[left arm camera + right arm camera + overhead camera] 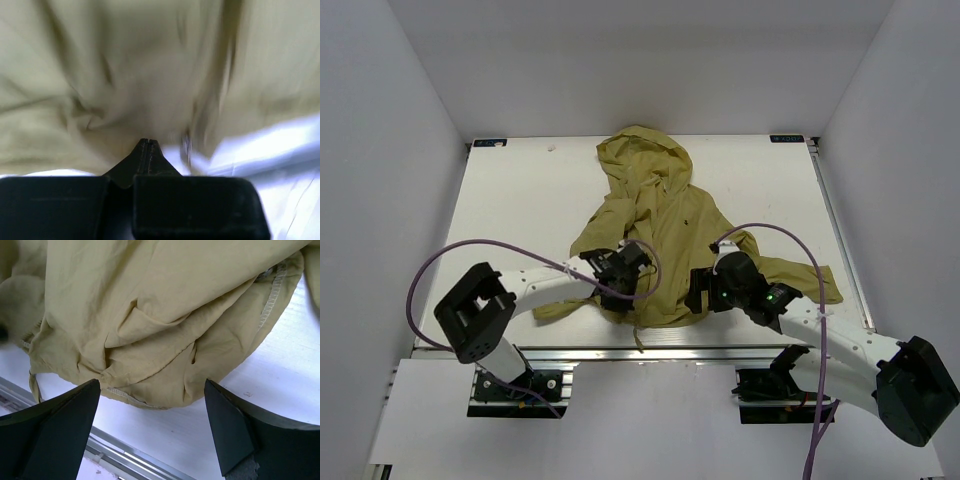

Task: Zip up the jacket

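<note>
Jacket (655,230) lay crumpled on the white table (520,200), with the hood (645,155) toward the far side and the hem (655,318) toward the near edge. Its long axis therefore ran from far to near, in line with the reach of the arms. One sleeve (800,275) stretched out to the right, past the right arm.

Both arms reached over the lower part of the cloth. We saw the left gripper (620,268) above the left half and the right gripper (705,290) above the right half, so the middle of the front lay between them.

In the left wrist view the jaws of the left gripper (148,142) were pressed together with their tips against the cloth. This view was blurred, and we could not tell if any thin cloth was caught between them. In the right wrist view the jaws of the right gripper (151,386) stood wide apart and held nothing, with the hem just ahead of them.

We judged that the coming move depended on the zipper line, which we could not find among the folds. The left gripper seemed nearer to the middle.
</note>
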You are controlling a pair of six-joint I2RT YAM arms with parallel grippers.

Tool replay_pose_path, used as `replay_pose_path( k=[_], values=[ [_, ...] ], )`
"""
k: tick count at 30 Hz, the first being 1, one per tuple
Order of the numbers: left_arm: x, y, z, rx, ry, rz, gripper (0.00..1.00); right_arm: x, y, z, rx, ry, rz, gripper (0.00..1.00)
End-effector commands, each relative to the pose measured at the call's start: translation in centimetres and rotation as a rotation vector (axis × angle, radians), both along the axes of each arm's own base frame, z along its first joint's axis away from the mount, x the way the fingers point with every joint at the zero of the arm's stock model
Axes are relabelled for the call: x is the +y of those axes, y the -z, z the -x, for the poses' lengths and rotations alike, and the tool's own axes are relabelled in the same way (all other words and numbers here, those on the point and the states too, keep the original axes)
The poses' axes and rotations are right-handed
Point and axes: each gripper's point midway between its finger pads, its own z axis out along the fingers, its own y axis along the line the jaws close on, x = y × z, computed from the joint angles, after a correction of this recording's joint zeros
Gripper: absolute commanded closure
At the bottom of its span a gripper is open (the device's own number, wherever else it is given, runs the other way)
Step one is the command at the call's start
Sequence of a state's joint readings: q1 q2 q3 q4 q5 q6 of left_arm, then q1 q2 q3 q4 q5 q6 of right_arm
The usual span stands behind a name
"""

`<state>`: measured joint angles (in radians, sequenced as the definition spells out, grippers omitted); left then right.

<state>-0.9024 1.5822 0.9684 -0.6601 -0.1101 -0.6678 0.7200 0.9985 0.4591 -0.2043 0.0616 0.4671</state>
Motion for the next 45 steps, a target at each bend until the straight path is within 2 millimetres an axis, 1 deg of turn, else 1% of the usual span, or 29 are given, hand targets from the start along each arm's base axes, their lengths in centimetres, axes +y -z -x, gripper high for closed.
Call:
replay_pose_path(
  k=[1,2,6,9,10,12,13,14,15,16,18,19,21,22,24,25,27,28,30,31,33,34,36,37,39,40,41,43,45],
  values=[
    [-0.7,-0.9,4.3,0.086,0.08,0.07,1.0,-0.2,-0.1,-1.0,-0.039,0.028,0.004,0.11],
    [-0.6,-0.8,5.7,0.123,0.1,0.079,1.0,-0.3,0.1,-1.1,-0.038,0.031,0.014,0.11],
    [-1.3,-1.9,7.4,0.167,0.15,0.179,0.99,-1.0,0.4,-2.1,-0.042,0.07,0.036,0.11],
    [-2.2,-4.1,6.9,0.123,0.17,0.239,0.91,-1.5,0.7,-2.9,-0.042,0.086,0.051,0.11],
    [-2.2,-4.8,6.5,0.101,0.165,0.24,0.76,-1.4,0.7,-3.3,-0.044,0.093,0.044,0.11],
    [-2.2,-6.4,4.9,0.024,0.138,0.223,0.71,-1.6,1.1,-3.8,-0.028,0.105,0.045,0.11],
    [-2.2,-6.9,4.3,-0.005,0.123,0.218,0.52,-1.7,1.2,-4.0,-0.024,0.111,0.047,0.11],
    [-2.1,-7.1,3.5,-0.034,0.102,0.207,0.25,-1.9,1.8,-4.2,-0.011,0.126,0.068,0.11],
    [-1.7,-7.5,2.2,-0.081,0.064,0.182,0.03,-2.1,2.1,-4.6,-0.008,0.141,0.075,0.11],
    [-1.0,-7.3,1.2,-0.087,0.013,0.169,0.02,-2.7,2.8,-4.8,0.005,0.168,0.11,0.11],
    [-0.2,-6.4,-0.3,-0.08,-0.045,0.156,0.02,-3.2,2.8,-5.7,0.007,0.204,0.135,0.19],
    [0.8,-5.5,-1.3,-0.053,-0.102,0.161,0.02,-3.5,2.9,-6.1,0.007,0.219,0.148,0.32],
    [0.5,-5.0,-2.9,-0.05,-0.138,0.224,0.02,-4.4,2.9,-7.3,-0.001,0.27,0.178,0.55],
    [0.6,-4.5,-3.1,-0.015,-0.145,0.267,0.02,-4.7,2.9,-7.8,-0.003,0.287,0.184,0.6],
    [0.0,-4.6,-4.3,-0.041,-0.148,0.32,0.02,-5.5,2.9,-9.1,0.003,0.329,0.198,0.62],
    [0.1,-4.5,-4.8,-0.046,-0.154,0.33,0.02,-5.9,3.4,-9.4,0.017,0.333,0.214,0.62],
    [0.2,-4.2,-6.1,-0.074,-0.158,0.315,0.02,-6.8,3.1,-10.9,0.01,0.375,0.217,0.63],
    [0.7,-4.1,-7.0,-0.101,-0.184,0.296,0.02,-7.1,3.5,-11.2,0.026,0.385,0.227,0.59],
    [0.6,-4.3,-8.4,-0.122,-0.205,0.303,0.02,-7.3,3.2,-12.0,0.018,0.386,0.228,0.43],
    [0.3,-4.2,-9.3,-0.127,-0.215,0.316,0.02,-7.2,2.4,-12.5,-0.008,0.377,0.227,0.38],
    [0.0,-4.1,-9.8,-0.13,-0.202,0.331,0.02,-8.0,1.3,-12.9,-0.047,0.407,0.245,0.36],
    [0.0,-3.8,-10.1,-0.128,-0.202,0.331,0.02,-8.8,-0.3,-13.7,-0.099,0.444,0.257,0.3],
    [-0.1,-4.1,-10.3,-0.129,-0.189,0.323,0.02,-9.7,-1.8,-13.7,-0.125,0.446,0.283,0.15],
    [-0.1,-4.3,-10.3,-0.126,-0.186,0.32,0.02,-9.1,-3.5,-13.6,-0.155,0.411,0.25,0.11],
    [-0.2,-4.7,-9.7,-0.109,-0.17,0.337,0.02,-8.2,-4.7,-12.7,-0.162,0.331,0.216,0.11],
    [-0.3,-4.9,-9.5,-0.111,-0.164,0.35,0.02,-6.5,-6.2,-11.9,-0.185,0.258,0.128,0.11],
    [-0.4,-5.9,-9.3,-0.132,-0.155,0.379,0.02,-5.8,-5.8,-10.8,-0.176,0.211,0.103,0.1],
    [-0.1,-6.1,-8.5,-0.133,-0.151,0.394,0.02,-3.9,-7.3,-8.9,-0.209,0.113,0.031,0.11],
    [0.3,-7.4,-8.1,-0.163,-0.15,0.416,0.02,-1.3,-7.2,-6.2,-0.191,-0.015,-0.009,0.11]
  ],
)
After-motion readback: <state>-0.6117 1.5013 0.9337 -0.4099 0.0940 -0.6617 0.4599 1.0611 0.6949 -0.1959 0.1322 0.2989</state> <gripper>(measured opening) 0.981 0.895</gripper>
